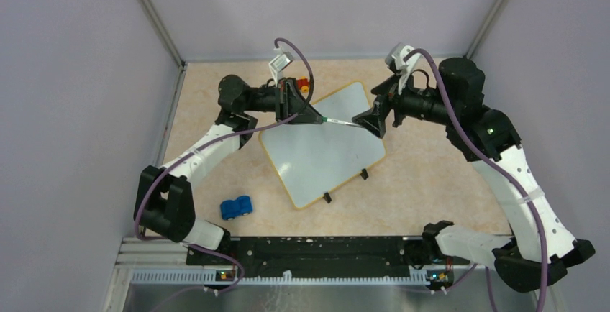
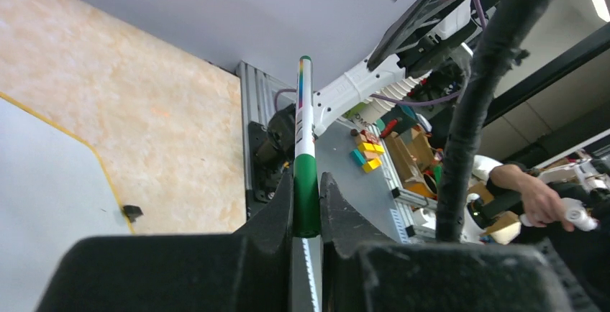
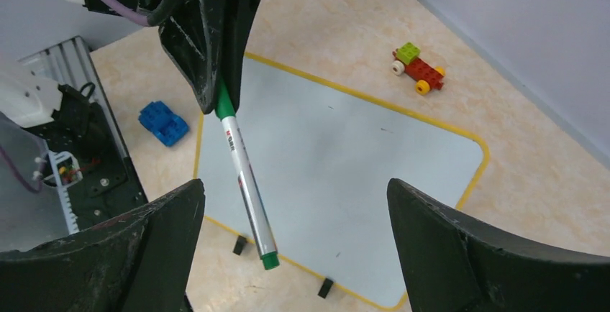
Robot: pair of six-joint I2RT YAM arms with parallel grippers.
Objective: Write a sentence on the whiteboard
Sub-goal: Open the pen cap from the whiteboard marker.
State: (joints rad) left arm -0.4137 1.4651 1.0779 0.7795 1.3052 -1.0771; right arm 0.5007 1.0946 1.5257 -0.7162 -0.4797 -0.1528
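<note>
Top external: high at near edge, looking down, whole beige marbled tabletop [image 1: 431, 182]. Left wrist: close, facing grey aluminium base rail [image 2: 249, 103]. Right wrist: close, looking down. All share flat white yellow-rimmed whiteboard [image 1: 324, 150].

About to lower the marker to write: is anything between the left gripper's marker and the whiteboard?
Nothing lies on the whiteboard beneath the marker in the left gripper. The open right gripper straddles the marker's free end without touching it; the blue toy car and the brick car sit off the board.
</note>
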